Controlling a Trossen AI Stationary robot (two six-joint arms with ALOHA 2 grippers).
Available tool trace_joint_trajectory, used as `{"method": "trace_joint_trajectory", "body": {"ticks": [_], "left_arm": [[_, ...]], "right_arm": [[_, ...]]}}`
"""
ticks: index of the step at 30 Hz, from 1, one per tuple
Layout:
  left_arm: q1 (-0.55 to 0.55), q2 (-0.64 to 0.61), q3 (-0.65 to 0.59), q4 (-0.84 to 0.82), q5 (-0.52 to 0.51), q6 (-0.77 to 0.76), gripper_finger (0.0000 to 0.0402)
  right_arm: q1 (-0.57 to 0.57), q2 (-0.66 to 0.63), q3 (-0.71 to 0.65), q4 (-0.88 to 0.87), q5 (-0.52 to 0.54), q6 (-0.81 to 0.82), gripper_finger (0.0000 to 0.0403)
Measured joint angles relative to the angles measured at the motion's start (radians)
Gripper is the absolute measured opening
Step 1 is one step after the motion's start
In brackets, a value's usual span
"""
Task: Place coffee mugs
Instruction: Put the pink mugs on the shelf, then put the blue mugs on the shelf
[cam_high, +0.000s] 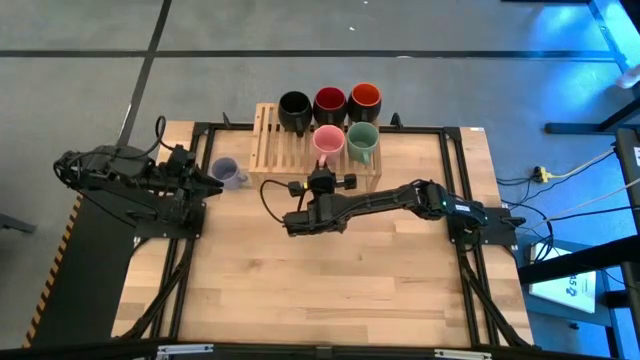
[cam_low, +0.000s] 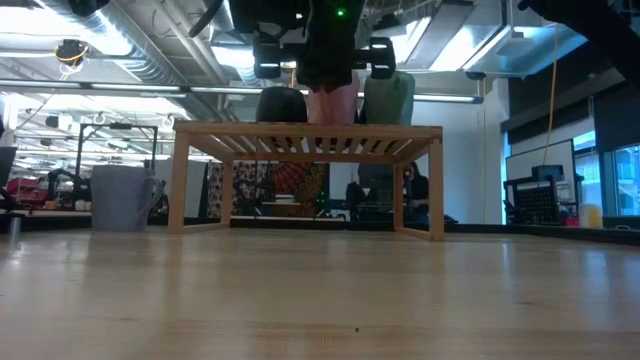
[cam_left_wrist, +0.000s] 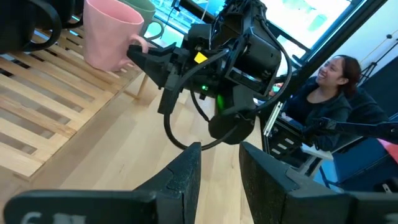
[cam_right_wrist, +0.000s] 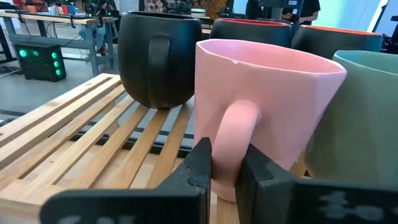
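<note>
Five mugs stand on the slatted wooden rack (cam_high: 290, 145). The black one (cam_high: 294, 108), the red-inside one (cam_high: 329, 103) and the orange-inside one (cam_high: 364, 100) are in the far row. The pink mug (cam_high: 328, 142) and the green mug (cam_high: 362, 141) are in the near row. The lavender mug (cam_high: 228, 172) stands on the table left of the rack. My right gripper (cam_right_wrist: 225, 167) reaches in from the near side and is shut on the pink mug's handle. My left gripper (cam_left_wrist: 221, 171) is open and holds nothing, just near-left of the lavender mug. My right gripper pinches the pink mug's handle (cam_right_wrist: 236, 127) between its two fingers (cam_right_wrist: 202, 163), low on the loop. The fingers come in roughly level from the table's near side. The mug is upright, with its base down at the rack's slats beside the green mug (cam_right_wrist: 364, 118).
In the low view the rack (cam_low: 305, 135) stands on legs above the tabletop, with the lavender mug (cam_low: 122, 197) to its left. The near half of the wooden table (cam_high: 320, 290) is bare. A person (cam_left_wrist: 329, 81) sits beyond the table's right side.
</note>
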Motion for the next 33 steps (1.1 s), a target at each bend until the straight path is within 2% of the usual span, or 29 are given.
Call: {"method": "trace_joint_trajectory", "body": {"ticks": [4, 8, 17, 22, 26, 30, 33], "left_arm": [[0.000, 0.000, 0.000, 0.000, 0.000, 0.000, 0.0104], [0.000, 0.000, 0.000, 0.000, 0.000, 0.000, 0.0104], [0.000, 0.000, 0.000, 0.000, 0.000, 0.000, 0.0104], [0.000, 0.000, 0.000, 0.000, 0.000, 0.000, 0.0104], [0.000, 0.000, 0.000, 0.001, 0.000, -0.002, 0.0104], [0.000, 0.000, 0.000, 0.001, 0.001, -0.002, 0.0104], [0.000, 0.000, 0.000, 0.001, 0.001, 0.002, 0.0104]], "right_arm": [[0.000, 0.000, -0.001, 0.002, -0.001, -0.010, 0.0024], [0.000, 0.000, -0.001, 0.008, -0.023, -0.010, 0.0049], [0.000, 0.001, 0.001, 0.005, -0.128, -0.011, 0.0142], [0.027, 0.002, 0.081, -0.063, -0.172, -0.012, 0.0200], [0.059, -0.005, 0.187, -0.181, -0.315, -0.015, 0.0224], [0.122, -0.087, 0.156, -0.186, -0.504, -0.023, 0.0229], [0.193, -0.134, 0.157, -0.209, -0.551, -0.036, 0.0227]]}}
